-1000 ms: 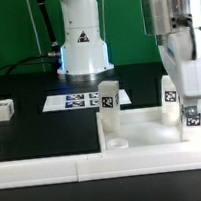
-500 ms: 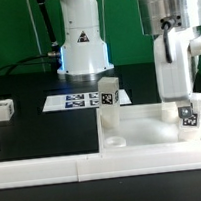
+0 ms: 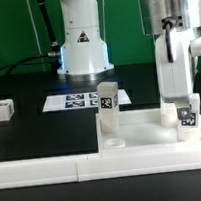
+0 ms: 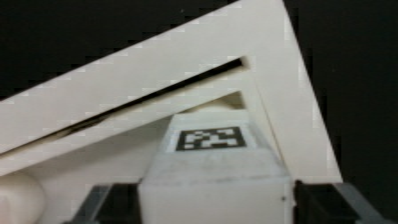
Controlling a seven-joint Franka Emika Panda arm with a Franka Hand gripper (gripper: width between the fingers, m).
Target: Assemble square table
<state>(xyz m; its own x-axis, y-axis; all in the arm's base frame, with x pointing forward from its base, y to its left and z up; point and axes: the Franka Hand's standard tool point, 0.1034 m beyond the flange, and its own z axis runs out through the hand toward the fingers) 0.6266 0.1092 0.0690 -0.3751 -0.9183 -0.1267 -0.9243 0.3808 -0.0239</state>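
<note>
The white square slab (image 3: 147,132) lies flat inside the border rail. One tagged white leg (image 3: 108,98) stands upright at its back left corner. A second tagged leg (image 3: 189,120) stands at the slab's corner on the exterior view's right. My gripper (image 3: 186,110) hangs straight over this leg, jaws either side of it. In the wrist view the leg (image 4: 215,150) sits between my dark fingers (image 4: 103,205), and my gripper (image 4: 217,206) is closed on it. The slab's corner (image 4: 160,85) fills that view. A third leg (image 3: 3,110) lies loose at the exterior view's left.
The marker board (image 3: 76,99) lies behind the slab, in front of the robot base (image 3: 83,45). The long white border rail (image 3: 85,166) runs along the front. A round socket (image 3: 113,143) shows on the slab's near edge.
My hand has turned about its vertical axis since a second ago and then held still. A tagged leg seen behind my hand earlier is now hidden.
</note>
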